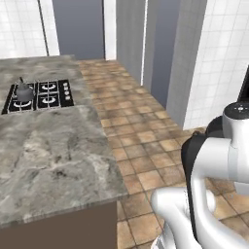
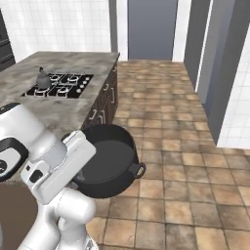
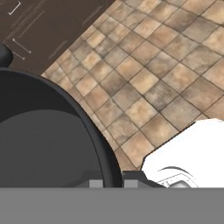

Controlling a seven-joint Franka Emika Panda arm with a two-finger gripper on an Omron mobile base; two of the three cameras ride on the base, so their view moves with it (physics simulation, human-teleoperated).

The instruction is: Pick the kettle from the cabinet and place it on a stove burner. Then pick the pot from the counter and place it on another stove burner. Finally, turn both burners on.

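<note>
The pot (image 3: 39, 140) lay nearest, its charcoal rim curving across the left of the hand view, with the dark inside below it. The gripper (image 3: 107, 183) sat at that rim: its finger tips (image 3: 95, 183) rose on either side of the pot's wall, clenched on it, so the pot hung from the rim pinch. In the right base view the same pot (image 2: 110, 163) was held up in the air beside the arm's white wrist, above the brown floor tiles (image 2: 185, 161) and off the end of the counter (image 2: 58, 110), with one loop handle (image 2: 140, 170) pointing toward the open floor. The gripper itself was hidden there behind the wrist and the pot.

No writing or brand could be read on anything.

The kettle (image 1: 23, 91) stood on a burner at the left side of the black cooktop (image 1: 53, 95) in the left base view, far from the arm; the right base view showed it (image 2: 43, 79) too, on a left burner, with the row of small knobs (image 2: 85, 84) along the cooktop's right edge. The left base view gave the long marbled worktop and the arm's elbow, while the pot was hidden from it. The hand view showed the dark drawer fronts (image 3: 39, 30) of the base cabinet with pale handles, beyond the pot's far loop handle (image 3: 4, 54).
</note>
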